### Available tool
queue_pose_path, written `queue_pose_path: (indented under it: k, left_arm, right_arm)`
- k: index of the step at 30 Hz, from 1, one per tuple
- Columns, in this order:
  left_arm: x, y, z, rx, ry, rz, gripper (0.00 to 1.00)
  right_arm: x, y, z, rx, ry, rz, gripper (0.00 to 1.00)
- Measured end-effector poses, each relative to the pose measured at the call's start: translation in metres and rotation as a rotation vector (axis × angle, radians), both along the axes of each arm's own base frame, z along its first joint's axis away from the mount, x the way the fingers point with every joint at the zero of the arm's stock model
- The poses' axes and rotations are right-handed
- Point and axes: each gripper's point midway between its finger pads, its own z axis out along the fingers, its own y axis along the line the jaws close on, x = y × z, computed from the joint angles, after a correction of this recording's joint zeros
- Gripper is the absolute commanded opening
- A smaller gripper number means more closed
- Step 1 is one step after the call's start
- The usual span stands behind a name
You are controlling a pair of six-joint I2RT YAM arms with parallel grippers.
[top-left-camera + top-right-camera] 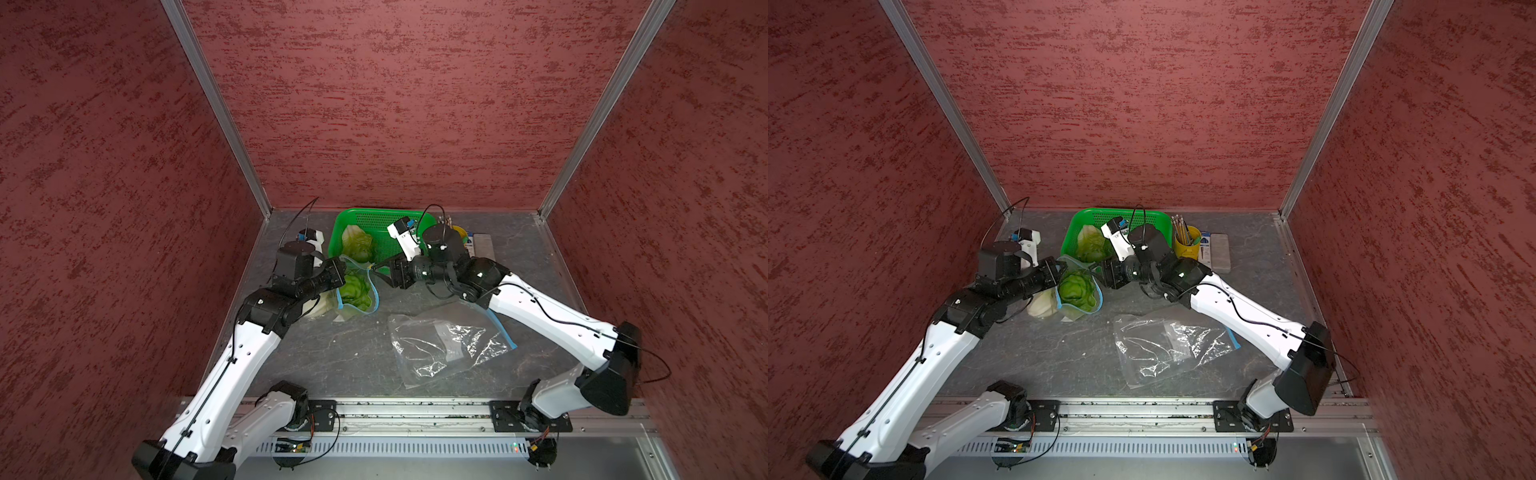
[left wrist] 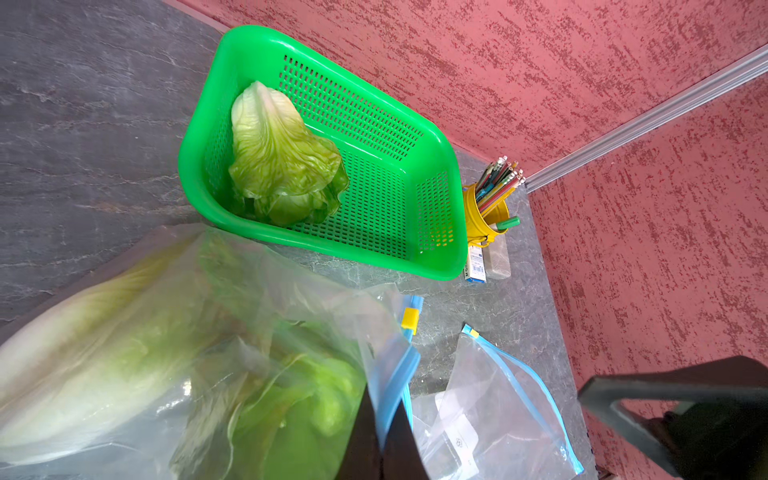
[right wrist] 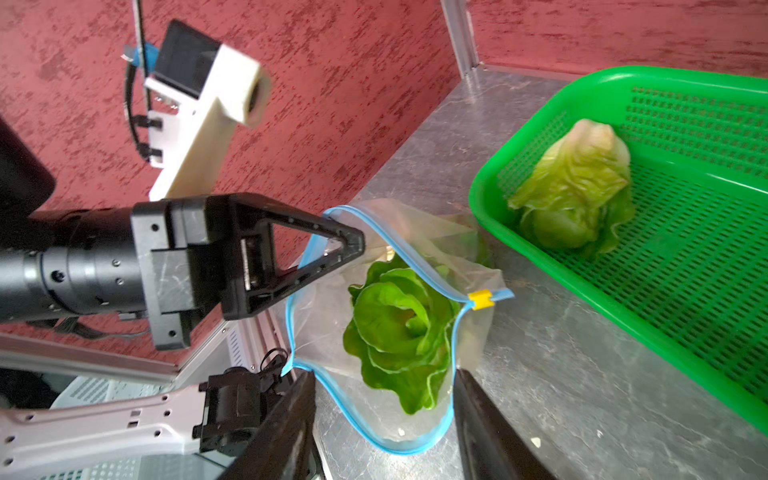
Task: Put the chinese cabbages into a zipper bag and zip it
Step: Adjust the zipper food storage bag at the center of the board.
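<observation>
Three walls of rough, dark-red textured plaster box in the scene: a back wall [image 1: 395,104] at 12 o'clock and side walls [image 1: 104,187] at 9 and 3 o'clock. Bare aluminium posts [image 1: 216,104] run up the two corners, at 11 and 1 o'clock. Below lies a table [image 1: 353,353] with a dark grey top, veined like stone. An aluminium rail [image 1: 415,409] edges it at 6 o'clock, with a white slotted strip [image 1: 395,448] just beyond, nearer the viewer. The light is even and soft, without hard shadows.
</observation>
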Motion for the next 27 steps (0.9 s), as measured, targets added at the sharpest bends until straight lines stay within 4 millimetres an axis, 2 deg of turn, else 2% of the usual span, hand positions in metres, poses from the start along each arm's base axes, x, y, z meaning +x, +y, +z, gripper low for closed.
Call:
queue_pose_path:
  k: [2,9,13,21,27]
  left_arm:
    - [0.000,0.002,0.001,-0.003,-0.002,0.007,0.00]
    - [0.001,0.003,0.001,-0.012,-0.004,0.016,0.00]
    - [0.002,0.004,0.001,-0.012,-0.004,0.022,0.00]
    - [0.002,0.006,-0.003,-0.018,-0.001,0.028,0.00]
    - [0.001,0.006,-0.004,-0.020,-0.001,0.027,0.00]
  right_arm:
    - [0.002,-0.003,-0.011,-0.011,0.035,-0.031,0.55]
    - [0.000,0.003,-0.080,-0.062,0.235,-0.062,0.45]
    - [-0.004,0.008,-0.102,-0.058,0.305,-0.051,0.38]
    - [-0.014,0.024,-0.118,-0.014,0.373,-0.003,0.27]
    - [-0.016,0.031,-0.118,0.003,0.377,0.014,0.11]
